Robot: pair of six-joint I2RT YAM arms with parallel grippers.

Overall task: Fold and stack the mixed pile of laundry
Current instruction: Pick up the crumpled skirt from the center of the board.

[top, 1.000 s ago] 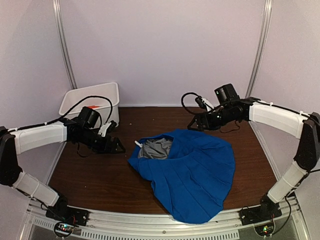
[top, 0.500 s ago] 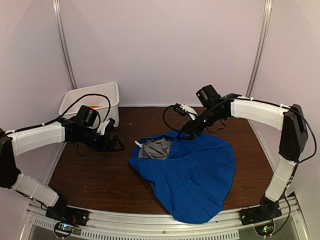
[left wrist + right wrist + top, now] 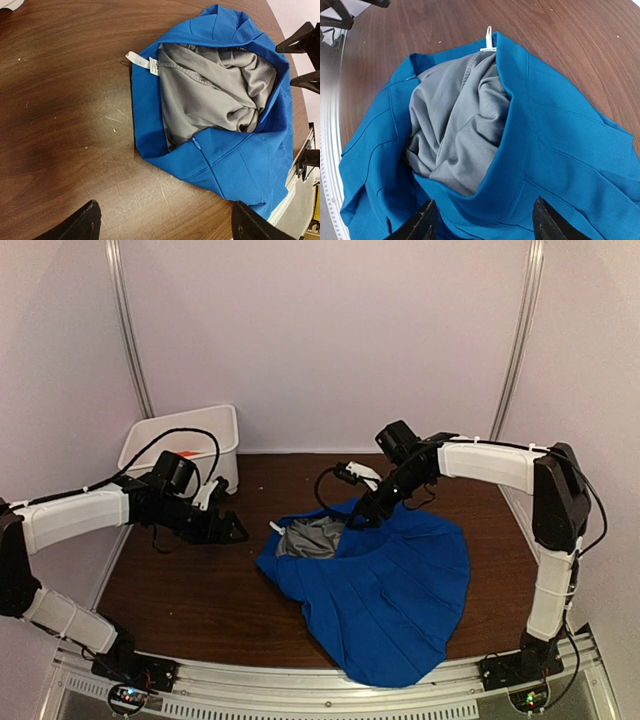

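Your right claw [image 3: 482, 222] hangs with its fingers apart over the rim of the blue garment [image 3: 560, 140], where the grey lining [image 3: 455, 125] shows. Your left claw [image 3: 167, 222] stands wide open above the table [image 3: 60, 125], just beside that garment.
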